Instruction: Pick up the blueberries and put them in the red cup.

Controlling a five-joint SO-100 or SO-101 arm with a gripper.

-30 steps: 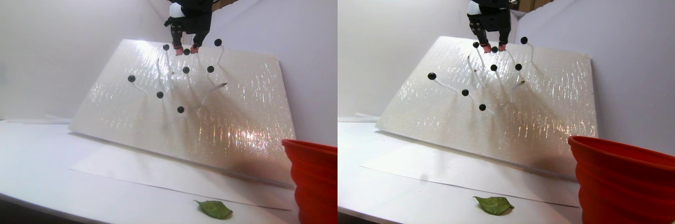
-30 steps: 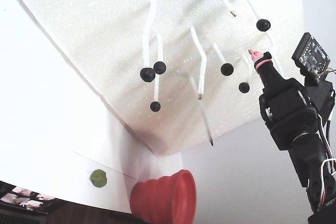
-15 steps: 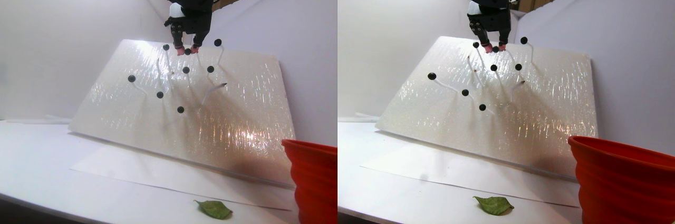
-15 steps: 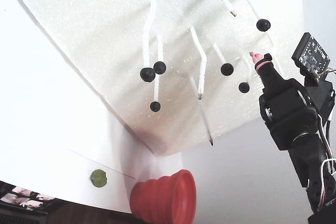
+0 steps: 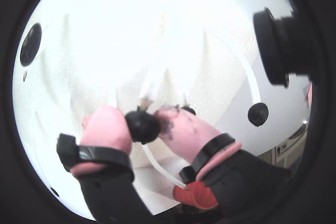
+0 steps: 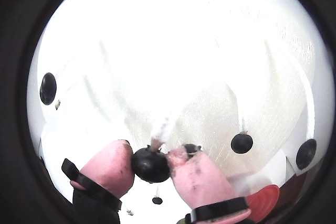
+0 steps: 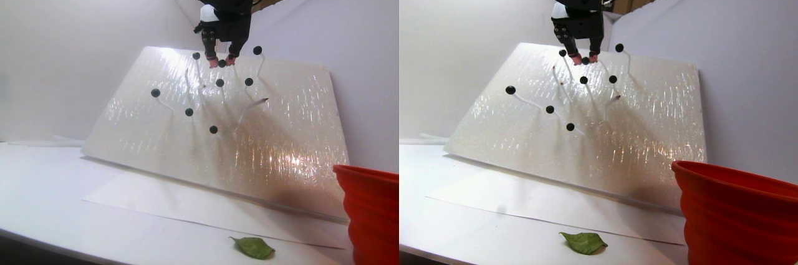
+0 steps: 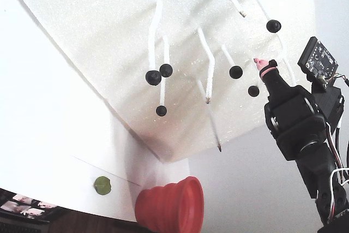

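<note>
As berries sit on stem tips off the board [image 7: 249, 134] | gripper [image 6: 150, 165] pinches one berry [image 6: 150, 165] sideways, nearly closed | cup [image 8: 172, 205] well below

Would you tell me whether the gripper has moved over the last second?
Yes. In the fixed view the gripper has shifted slightly left toward the foam board, nearer the blueberry on its stem.

A black arm [image 8: 300, 129] with a black gripper [image 6: 151, 165], pink-sleeved fingertips [image 6: 107, 166] and black bands.
</note>
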